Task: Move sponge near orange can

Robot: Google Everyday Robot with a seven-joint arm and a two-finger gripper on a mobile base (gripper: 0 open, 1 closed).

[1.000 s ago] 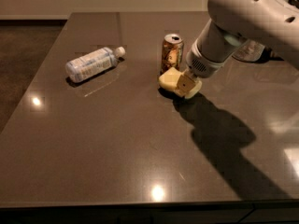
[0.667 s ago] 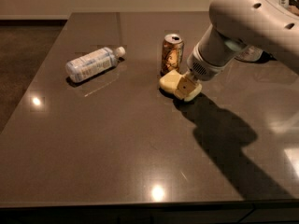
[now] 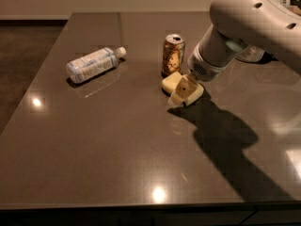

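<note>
The pale yellow sponge [image 3: 170, 82] lies on the dark table just in front of the orange can [image 3: 172, 54], almost touching its base. The can stands upright with its silver top showing. My gripper [image 3: 186, 93] reaches down from the white arm at the upper right and sits across the sponge's middle, low on the table top. Its cream tip overlaps the sponge, so the sponge's middle is hidden.
A clear plastic bottle [image 3: 93, 64] with a white cap lies on its side to the left of the can. The dark table [image 3: 117, 145] stretches toward the front edge. The arm's shadow falls to the lower right.
The arm's upper part has shifted slightly down. The sponge and gripper stay in about the same spot by the can.
</note>
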